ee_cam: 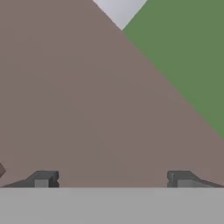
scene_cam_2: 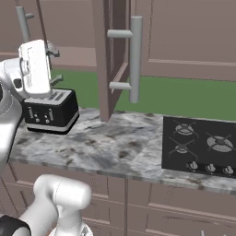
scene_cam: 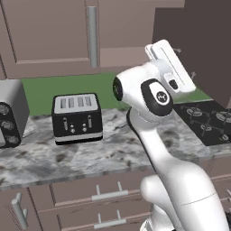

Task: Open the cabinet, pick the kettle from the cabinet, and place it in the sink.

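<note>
The mauve-brown cabinet (scene_cam: 49, 31) hangs over the counter, and its left door is closed behind a grey bar handle (scene_cam: 92, 36). Its right door (scene_cam_2: 105, 60) stands swung out, edge-on in the right base view, with its handle (scene_cam_2: 135, 60) facing outward. My gripper (scene_cam_2: 54, 64) is raised at cabinet height just left of that open door, jaws open wide and empty. In the hand view my gripper (ee_cam: 111, 179) faces a mauve-brown surface close up, with green wall at the upper right. The kettle and the sink are out of view.
A black four-slot toaster (scene_cam: 76, 118) sits on the grey marbled counter (scene_cam: 113, 153) below the cabinet. A grey appliance (scene_cam: 9, 113) stands at the far left. A black cooktop (scene_cam_2: 200, 143) lies to the right. Drawers with horizontal handles (scene_cam: 108, 194) run under the counter.
</note>
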Controlling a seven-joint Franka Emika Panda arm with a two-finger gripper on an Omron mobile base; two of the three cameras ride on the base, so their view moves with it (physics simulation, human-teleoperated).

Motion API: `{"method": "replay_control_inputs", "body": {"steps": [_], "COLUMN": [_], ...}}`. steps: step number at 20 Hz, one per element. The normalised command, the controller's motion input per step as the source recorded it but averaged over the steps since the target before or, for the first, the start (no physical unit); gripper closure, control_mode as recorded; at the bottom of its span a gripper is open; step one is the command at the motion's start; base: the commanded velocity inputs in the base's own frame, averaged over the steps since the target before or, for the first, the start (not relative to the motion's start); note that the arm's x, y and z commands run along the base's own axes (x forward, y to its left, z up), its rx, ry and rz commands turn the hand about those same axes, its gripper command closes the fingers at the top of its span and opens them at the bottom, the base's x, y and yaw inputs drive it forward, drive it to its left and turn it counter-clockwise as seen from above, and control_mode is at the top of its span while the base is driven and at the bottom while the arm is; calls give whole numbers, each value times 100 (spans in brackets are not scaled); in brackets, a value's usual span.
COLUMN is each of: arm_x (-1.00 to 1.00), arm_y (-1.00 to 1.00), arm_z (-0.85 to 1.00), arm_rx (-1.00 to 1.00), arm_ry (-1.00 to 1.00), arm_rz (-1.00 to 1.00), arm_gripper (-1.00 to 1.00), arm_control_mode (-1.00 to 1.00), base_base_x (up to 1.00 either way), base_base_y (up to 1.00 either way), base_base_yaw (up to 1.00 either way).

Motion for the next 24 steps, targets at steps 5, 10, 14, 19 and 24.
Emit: {"method": "replay_control_inputs", "body": {"steps": [5,10,14,19,24], "arm_x": [-8,-6,-1,0,1], "arm_y": [54,52,46,38,37], "arm_z": [18,14,8,1,0], "arm_rx": [-23,-23,-18,-12,-8], "arm_ry": [23,16,18,13,19], "arm_rz": [35,34,28,17,14], "arm_gripper": [-100,-100,-100,-100,-100], "arm_control_mode": [-100,-100,-100,-100,-100], "base_base_x": [0,0,0,0,0], "base_base_y": [0,0,0,0,0], "base_base_yaw": [0,0,0,0,0]}}
